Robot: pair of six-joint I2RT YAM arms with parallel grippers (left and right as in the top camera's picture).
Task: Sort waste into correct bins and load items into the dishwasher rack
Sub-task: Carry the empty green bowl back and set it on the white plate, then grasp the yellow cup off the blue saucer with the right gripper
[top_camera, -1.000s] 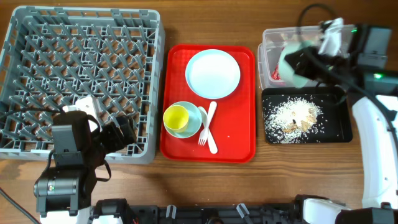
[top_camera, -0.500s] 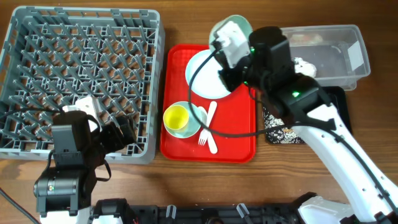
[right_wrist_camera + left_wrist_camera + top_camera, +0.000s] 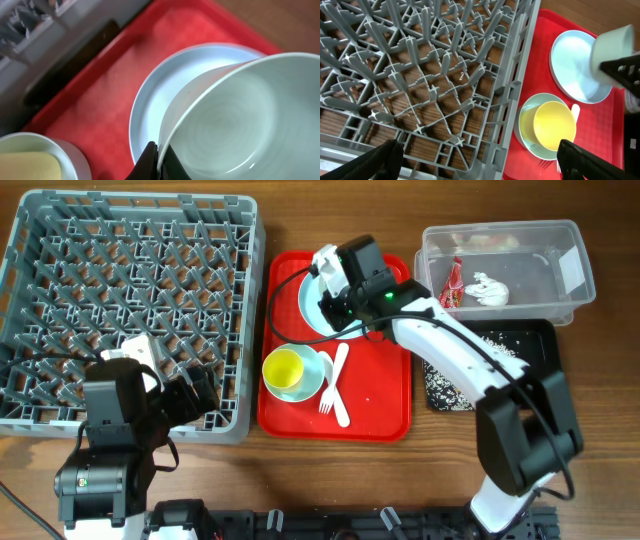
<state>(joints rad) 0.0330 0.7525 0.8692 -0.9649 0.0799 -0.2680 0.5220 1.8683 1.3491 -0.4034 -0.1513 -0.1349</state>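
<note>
Bowl (image 3: 225, 115), smooth pale blue, in right end effector (image 3: 158, 159), above round plate (image 3: 152, 102)

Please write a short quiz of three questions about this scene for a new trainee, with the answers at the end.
1. True or false: the yellow cup sits in a bowl on the red tray.
2. What does the right gripper hold above the white plate? A) the fork B) a second bowl C) the tissue
3. Name the container where the snack wrapper lies.
Key: 1 true; 2 B, the second bowl; 3 the clear tub.
</note>
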